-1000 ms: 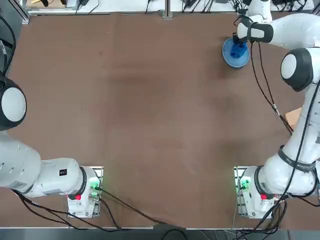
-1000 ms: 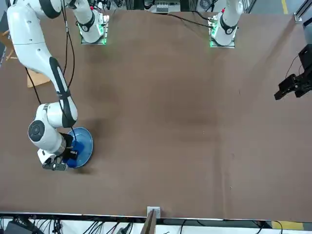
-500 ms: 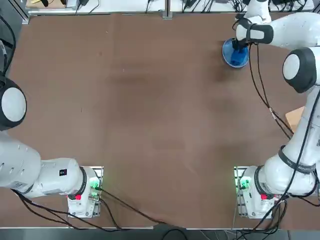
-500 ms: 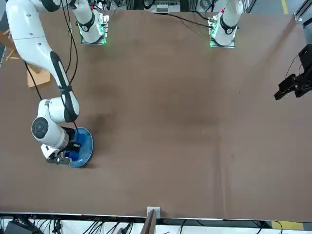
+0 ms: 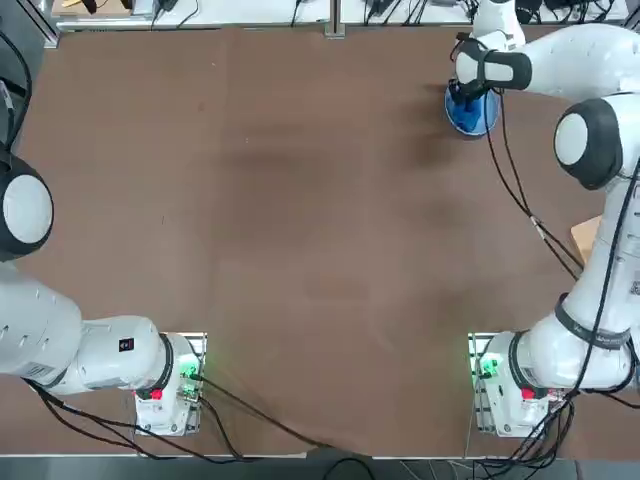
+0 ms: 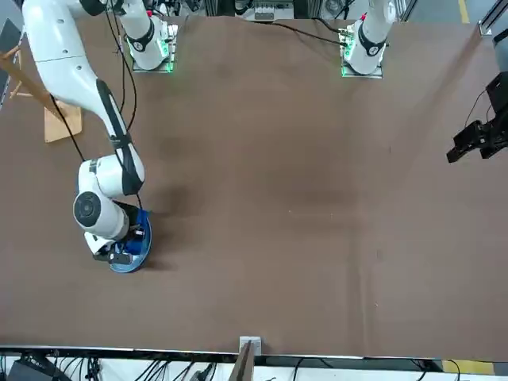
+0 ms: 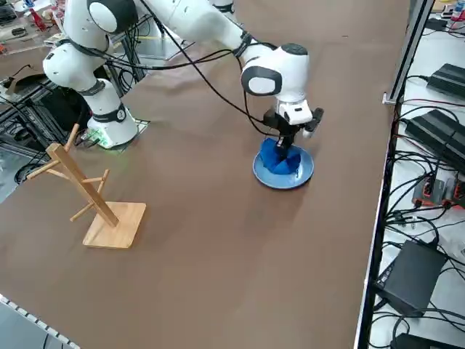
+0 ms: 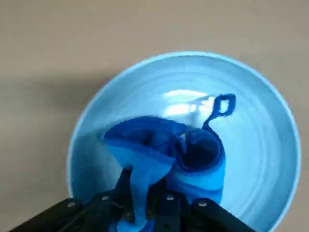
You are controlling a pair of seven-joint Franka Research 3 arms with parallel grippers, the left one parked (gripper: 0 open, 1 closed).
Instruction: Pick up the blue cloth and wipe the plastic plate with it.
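One plastic plate (image 7: pixel 284 174) lies flat on the brown surface (image 5: pixel 300 220), at the far right corner as the overhead camera sees it, close to the far edge. One blue cloth (image 8: pixel 169 154) sits bunched up on that plate, its folds heaped in a mound and a thin looped thread of it lying out on the plate's bare floor. The right gripper (image 8: pixel 145 203) stands directly over the plate, pointing down, and its two fingers (image 8: pixel 166 210) are pinched tight on the cloth's upper folds, with the lower part of the cloth pressed against the plate's inside. From the side, the cloth fills the half of the plate under the wrist and the pale rim shows all round it except at the back. Apart from these, one wooden rack (image 7: pixel 91 200) with slanted pegs stands on its square base near the right arm's base, well apart from the plate.
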